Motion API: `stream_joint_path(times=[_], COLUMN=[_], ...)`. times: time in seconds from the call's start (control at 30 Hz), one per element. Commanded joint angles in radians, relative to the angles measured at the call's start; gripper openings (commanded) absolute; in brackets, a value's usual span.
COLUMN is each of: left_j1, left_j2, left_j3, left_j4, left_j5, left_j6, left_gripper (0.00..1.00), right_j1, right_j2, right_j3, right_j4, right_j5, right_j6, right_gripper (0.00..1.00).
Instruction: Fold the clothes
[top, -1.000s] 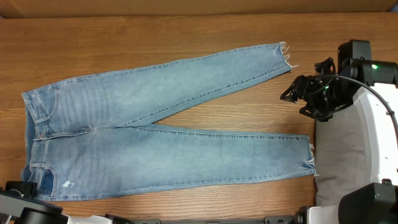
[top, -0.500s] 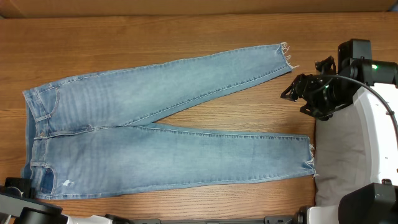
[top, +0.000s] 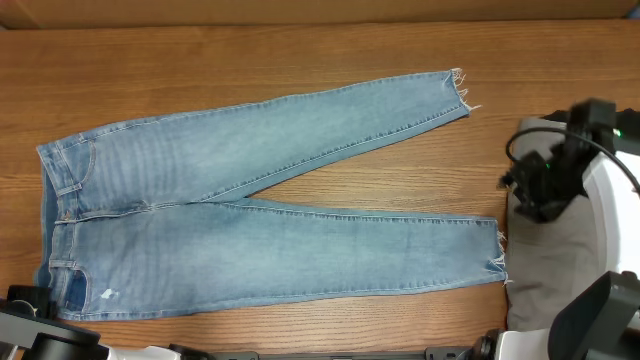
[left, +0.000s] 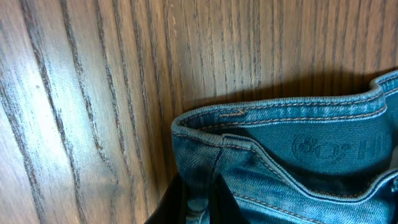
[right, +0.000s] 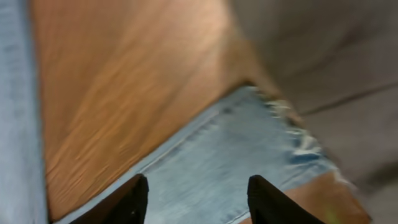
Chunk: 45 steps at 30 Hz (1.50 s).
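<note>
The clothes (top: 250, 200), a pair of light blue jeans, lie flat on the wooden table (top: 300, 60). Their waist is at the left and both legs run to the right, ending in frayed hems. My left gripper (left: 200, 202) is shut on a fold of denim at the waistband's corner (left: 205, 134). In the overhead view a good length of the left arm (top: 22, 300) shows, at the jeans' near left corner. My right gripper (right: 199, 199) hangs open above the near leg's frayed hem (right: 292, 134), with nothing between its fingers. In the overhead view the right arm (top: 545, 180) is beyond the hems.
A grey cloth (top: 560, 260) lies at the table's right end under the white base (top: 615, 210) of the right arm. A pale strip (top: 320, 10) runs along the table's far edge. Bare wood shows between the two legs (top: 400, 185).
The right arm has drawn back to the right and toward the near leg's hem, its view blurred by motion. The jeans lie as before.
</note>
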Motion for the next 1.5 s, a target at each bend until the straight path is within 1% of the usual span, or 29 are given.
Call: stream_joint_path(times=[0.0, 0.13, 0.3, 0.33, 0.4, 0.43, 0.5, 0.67, 0.87, 1.17, 1.2, 1.23, 1.27, 1.3, 1.47], left_j1=[-0.001, -0.001, -0.001, -0.001, -0.001, -0.001, -0.001, -0.001, -0.001, -0.001, -0.001, -0.001, -0.001, -0.001, 0.0], left_j2=[0.03, 0.03, 0.03, 0.03, 0.03, 0.03, 0.03, 0.03, 0.03, 0.03, 0.03, 0.03, 0.03, 0.03, 0.03], left_j3=[-0.015, -0.015, -0.015, -0.015, -0.015, -0.015, -0.015, -0.015, -0.015, -0.015, -0.015, -0.015, -0.015, -0.015, -0.014], left_j4=[-0.01, -0.011, -0.014, -0.014, -0.014, -0.014, -0.014, -0.014, -0.012, -0.013, -0.013, -0.013, -0.013, -0.014, -0.037], left_j5=[0.008, 0.008, 0.015, 0.015, 0.015, 0.015, 0.015, 0.015, 0.015, 0.017, 0.02, 0.024, 0.027, 0.032, 0.034], left_j6=[-0.014, -0.014, -0.014, -0.014, -0.018, -0.018, -0.018, -0.021, -0.021, -0.021, -0.021, -0.021, -0.021, -0.021, -0.021], left_gripper=[0.04, 0.05, 0.05, 0.06, 0.06, 0.06, 0.06, 0.07, 0.08, 0.08, 0.08, 0.08, 0.08, 0.08, 0.06], right_j1=[-0.044, -0.051, -0.053, -0.053, -0.059, -0.064, -0.076, -0.108, -0.118, -0.118, -0.118, -0.118, -0.118, -0.118, -0.118], right_j2=[-0.013, -0.013, -0.013, -0.013, -0.013, -0.013, -0.013, -0.013, -0.013, -0.013, -0.014, -0.014, -0.014, -0.014, -0.048], right_j3=[-0.111, -0.235, -0.385, -0.404, -0.433, -0.441, -0.446, -0.446, -0.457, -0.525, -0.525, -0.521, -0.517, -0.509, -0.411], right_j4=[0.037, 0.096, 0.179, 0.19, 0.212, 0.219, 0.221, 0.195, 0.19, 0.29, 0.29, 0.29, 0.289, 0.28, 0.196], right_j5=[0.026, 0.025, 0.026, 0.026, 0.027, 0.034, 0.066, 0.157, 0.159, 0.077, 0.079, 0.079, 0.082, 0.085, 0.085], right_j6=[0.024, 0.054, 0.136, 0.15, 0.155, 0.155, 0.155, 0.155, 0.154, 0.142, 0.134, 0.12, 0.115, 0.103, 0.089], right_gripper=[0.54, 0.54, 0.45, 0.41, 0.39, 0.39, 0.43, 0.43, 0.42, 0.42, 0.37, 0.22, 0.09, 0.04, 0.04])
